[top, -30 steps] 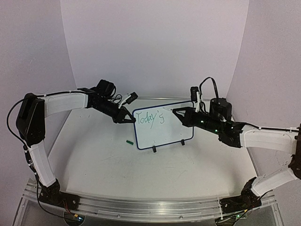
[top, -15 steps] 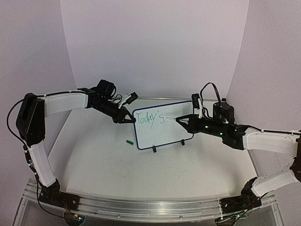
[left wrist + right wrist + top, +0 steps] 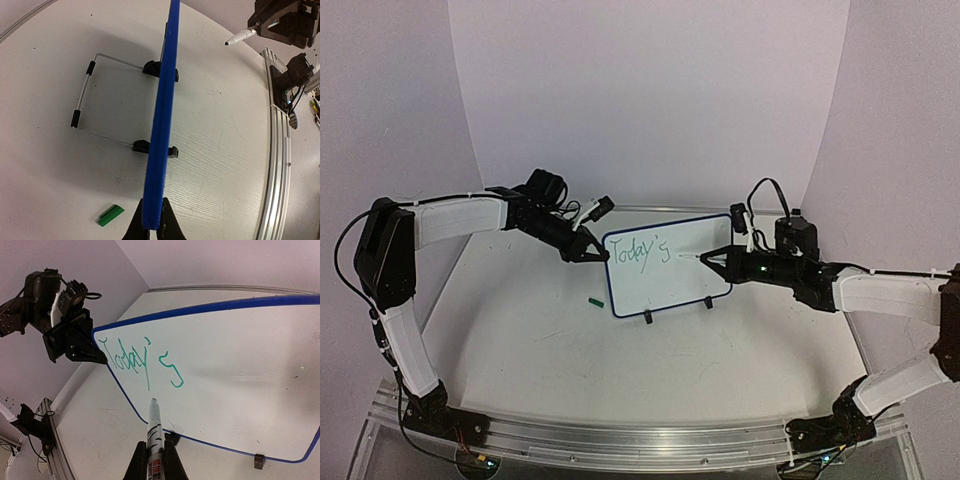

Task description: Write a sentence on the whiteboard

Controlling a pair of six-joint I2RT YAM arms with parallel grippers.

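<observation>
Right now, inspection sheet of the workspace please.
Surface: white table, faint marks; aluminium rail at the near edge.
Job's things: whiteboard upright on its wire stand; sentence so far reads "Today's" in green; marker tip just off the board.
Clutter: green cap on the table, left of the board.
Grippers: left gripper shut on the whiteboard's left edge; right gripper shut on the marker.
Cables: black cable looped over the right wrist; black lead beside the left arm.
Surroundings: pale backdrop walls; nothing else seen.

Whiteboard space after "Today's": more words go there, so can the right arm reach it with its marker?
Probably yes: the marker tip is right by the green writing, and the whiteboard beyond is bare and unobstructed.
</observation>
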